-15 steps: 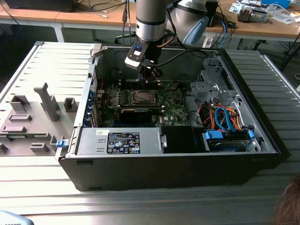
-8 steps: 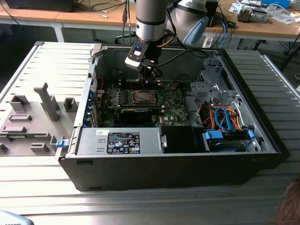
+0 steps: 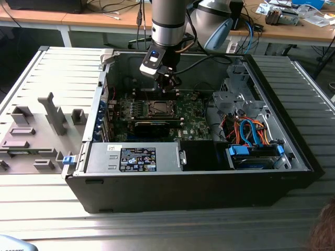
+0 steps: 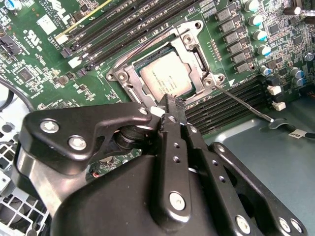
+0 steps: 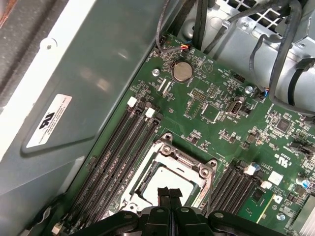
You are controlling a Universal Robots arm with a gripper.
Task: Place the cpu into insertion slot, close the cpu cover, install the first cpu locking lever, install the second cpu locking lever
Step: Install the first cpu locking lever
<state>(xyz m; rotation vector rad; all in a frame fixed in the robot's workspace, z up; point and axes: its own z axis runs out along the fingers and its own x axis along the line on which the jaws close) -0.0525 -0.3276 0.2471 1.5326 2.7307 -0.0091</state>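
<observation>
Cpu (image 4: 165,78) sits in insertion slot (image 3: 158,108), centre of exterior frame; cpu cover (image 4: 193,46) seemingly lowered around it. Hand (image 4: 169,104), fingers together and empty, poised at slot edge, suited to pushing.

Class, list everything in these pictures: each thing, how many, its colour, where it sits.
computer case: one, black, open on the metal table
circuit board: one, green, inside the case
insertion slot: one, metal-rimmed, on the board
cpu: one, silver-grey, in the slot
cpu cover: one, grey, framing the cpu
locking levers: two, thin metal, one jutting from the slot's corner, one along the slot's opposite side
coin battery: one, silver, on the board
power supply: one, grey, inside the case
cables: several, blue and orange, at the exterior view's right
fixtures: several, grey, at the exterior view's left
gripper: one, black, jaws shut, over the slot
arm: one, silver-grey, reaching into the case
</observation>
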